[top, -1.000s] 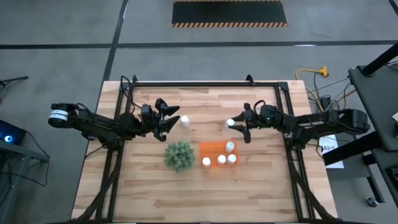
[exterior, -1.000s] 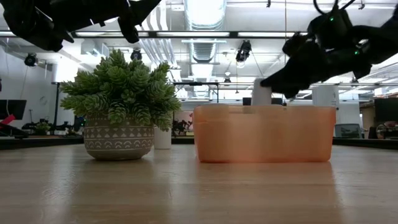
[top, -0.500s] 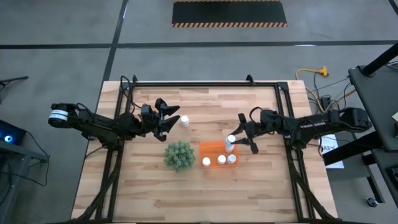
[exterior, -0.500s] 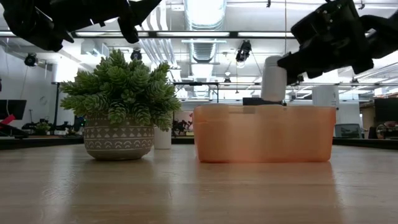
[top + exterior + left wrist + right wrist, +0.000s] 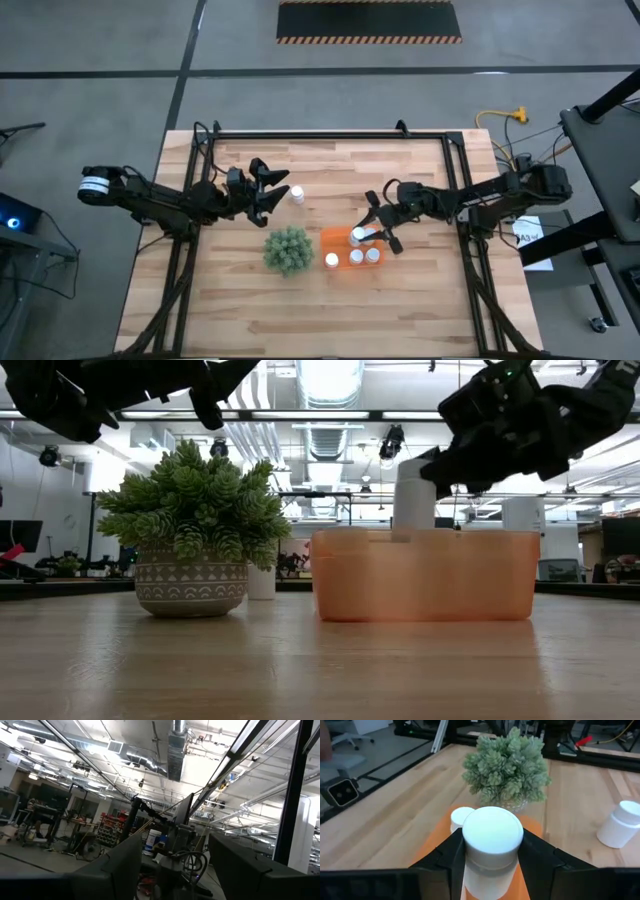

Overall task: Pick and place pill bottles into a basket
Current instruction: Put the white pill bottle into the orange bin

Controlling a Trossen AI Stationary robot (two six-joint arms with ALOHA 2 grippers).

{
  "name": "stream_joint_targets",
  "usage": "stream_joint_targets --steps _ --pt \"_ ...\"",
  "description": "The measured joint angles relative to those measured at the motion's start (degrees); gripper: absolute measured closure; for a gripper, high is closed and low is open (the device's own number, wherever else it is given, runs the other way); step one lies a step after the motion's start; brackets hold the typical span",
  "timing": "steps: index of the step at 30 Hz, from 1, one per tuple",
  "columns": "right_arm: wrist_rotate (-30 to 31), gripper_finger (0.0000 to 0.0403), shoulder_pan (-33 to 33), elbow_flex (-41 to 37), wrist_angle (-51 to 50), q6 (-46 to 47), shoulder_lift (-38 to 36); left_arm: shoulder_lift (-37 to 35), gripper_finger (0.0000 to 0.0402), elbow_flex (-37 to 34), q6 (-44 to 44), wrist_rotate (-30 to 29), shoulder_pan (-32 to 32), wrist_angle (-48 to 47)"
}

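One pill bottle (image 5: pixel 358 236) sits clamped upright between the right gripper's (image 5: pixel 371 232) fingers (image 5: pixel 543 857), poised over the middle of the orange basket's (image 5: pixel 343 242) far side (four bottles (image 5: pixel 351 258) already stand inside). Another bottle (image 5: pixel 297 194) remains on the wooden table (image 5: pixel 330 300), just beside the left gripper (image 5: pixel 272 187), whose jaws stand parted and empty behind the green plant (image 5: pixel 287 250).

Bright ceiling strip lights (image 5: pixel 330 380) glare overhead; my table (image 5: pixel 330 300) looks evenly lit, shadows soft, and my left wrist view seems slightly hazy.
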Motion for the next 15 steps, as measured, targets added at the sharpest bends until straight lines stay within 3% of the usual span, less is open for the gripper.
stream_joint_targets --steps 15 --pt "0.01 0.0267 -0.04 2.19 2.4 -0.89 8.99 0.0 0.019 0.0 0.0 0.0 0.0 -0.02"
